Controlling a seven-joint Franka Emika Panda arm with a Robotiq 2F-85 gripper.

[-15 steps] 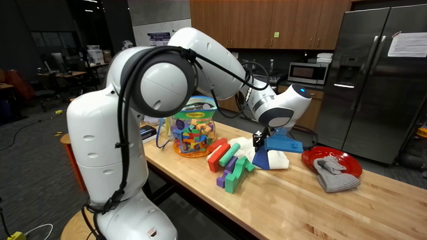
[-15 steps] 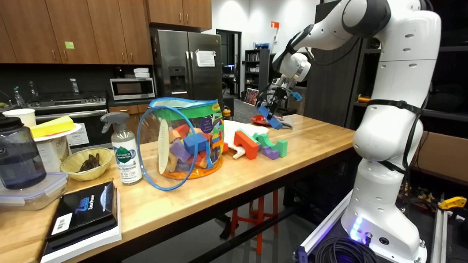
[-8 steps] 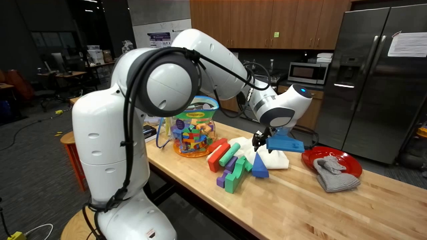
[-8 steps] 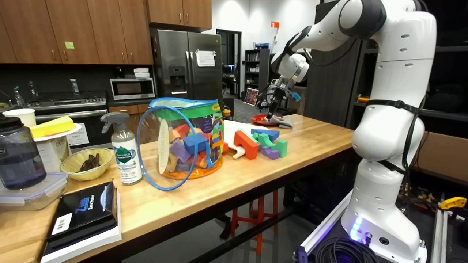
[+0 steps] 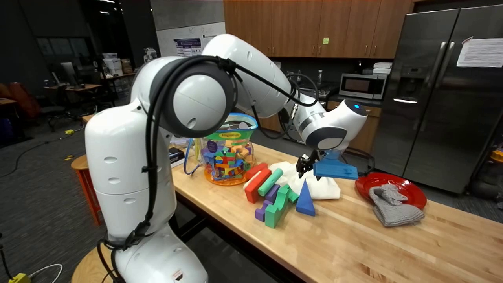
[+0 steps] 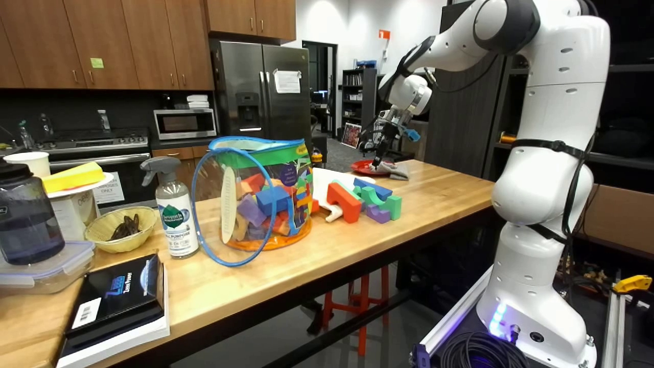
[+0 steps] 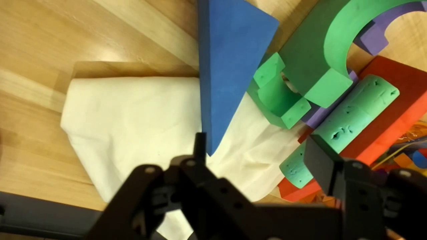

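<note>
My gripper [image 7: 258, 150] is open and empty, its two dark fingers wide apart above a white cloth [image 7: 133, 116]. In an exterior view the gripper [image 5: 308, 176] hangs over the cloth, above the table. A blue wedge block [image 7: 233, 60] lies just beyond the fingers, its narrow tip near one fingertip in the wrist view. In both exterior views the blue wedge [image 5: 305, 202] [image 6: 373, 188] rests beside the green arch block [image 5: 277, 210]. A green cylinder [image 7: 360, 113], a red block [image 7: 393, 130] and a purple block [image 5: 261, 212] lie close together beside the green arch.
A clear bag of colored blocks [image 5: 228, 157] stands beside the loose blocks. A red plate [image 5: 414, 194] with a grey knit cloth [image 5: 399, 214] lies on the far side. A spray bottle [image 6: 176, 220], yellow basket [image 6: 122, 245] and black box [image 6: 117, 291] stand beyond the bag.
The gripper opened and let go of the blue wedge, which dropped to the tabletop by the green blocks and shifted slightly as it settled. The arm moved slightly, then stayed still.
</note>
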